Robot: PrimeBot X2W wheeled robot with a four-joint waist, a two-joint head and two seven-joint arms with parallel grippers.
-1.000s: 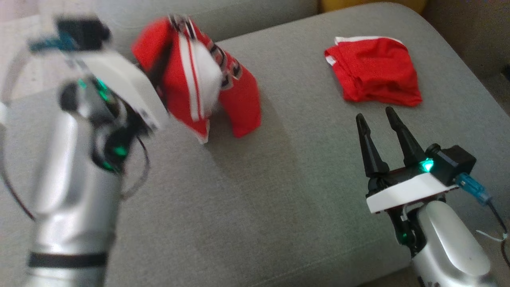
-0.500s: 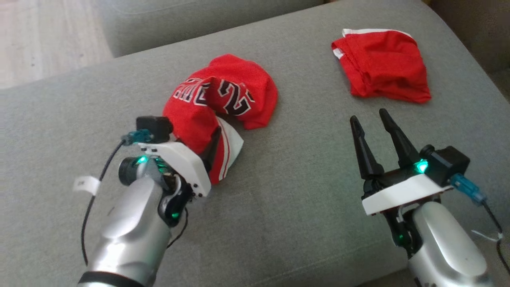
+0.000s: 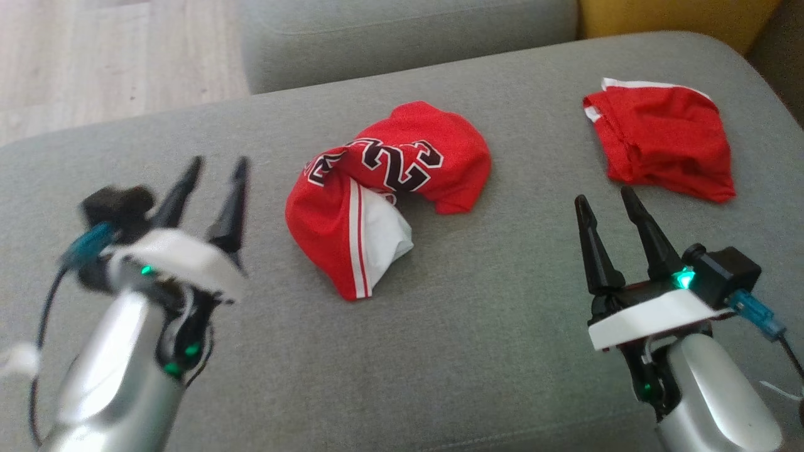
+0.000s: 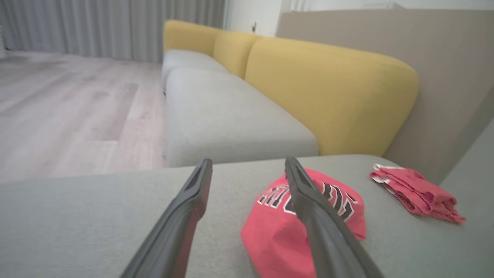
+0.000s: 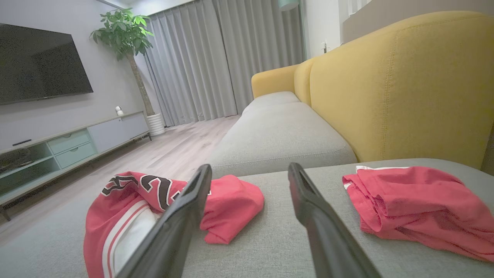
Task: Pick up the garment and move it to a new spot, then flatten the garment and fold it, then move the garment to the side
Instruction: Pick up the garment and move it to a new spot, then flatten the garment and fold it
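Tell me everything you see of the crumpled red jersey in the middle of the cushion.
The red jersey looks like light sports fabric, with black, white-edged lettering and digits, white striped trim and a white inner face showing. It lies crumpled in a curved heap on the grey seat cushion, not flattened. Only the cushion touches it.

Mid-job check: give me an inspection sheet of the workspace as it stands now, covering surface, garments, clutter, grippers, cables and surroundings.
Surface: grey sofa cushion, fabric looks smooth.
Job's things: red jersey lies crumpled mid-cushion, white inside showing, neither flattened nor folded.
Clutter: second red garment, roughly folded, at the cushion's far right, apart from the jersey.
Grippers: left gripper open, empty, left of the jersey, blurred; right gripper open, empty, just short of the second garment.
Cables: blue-plugged cable at the right wrist; dark cable looping beside the left arm; neither touches cloth.
Surroundings: yellow backrest, wood floor, TV, potted plant.
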